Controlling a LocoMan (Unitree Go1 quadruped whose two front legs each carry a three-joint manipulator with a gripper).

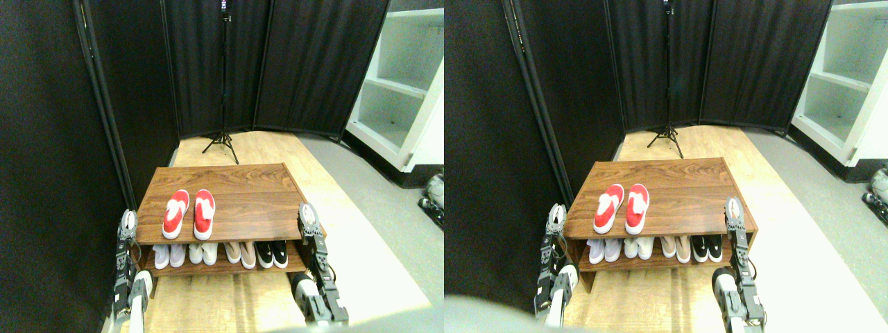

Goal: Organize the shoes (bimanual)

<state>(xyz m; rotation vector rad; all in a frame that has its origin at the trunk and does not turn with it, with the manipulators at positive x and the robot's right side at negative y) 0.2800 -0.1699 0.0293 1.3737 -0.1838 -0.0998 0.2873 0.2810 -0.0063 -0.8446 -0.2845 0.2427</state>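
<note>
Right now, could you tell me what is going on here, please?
Nothing is being held. The red shoes sit side by side on the left of the rack's top board. The left end effector and right end effector are raised at the rack's two ends. Other pairs line the lower shelf.

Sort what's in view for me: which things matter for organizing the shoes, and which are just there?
Job:
red shoes, side by side on the rack's top board
left claw
right claw
rack

Just there:
white pairs, lower shelf
beige pair
black pair
tripod
white cabinet
</note>
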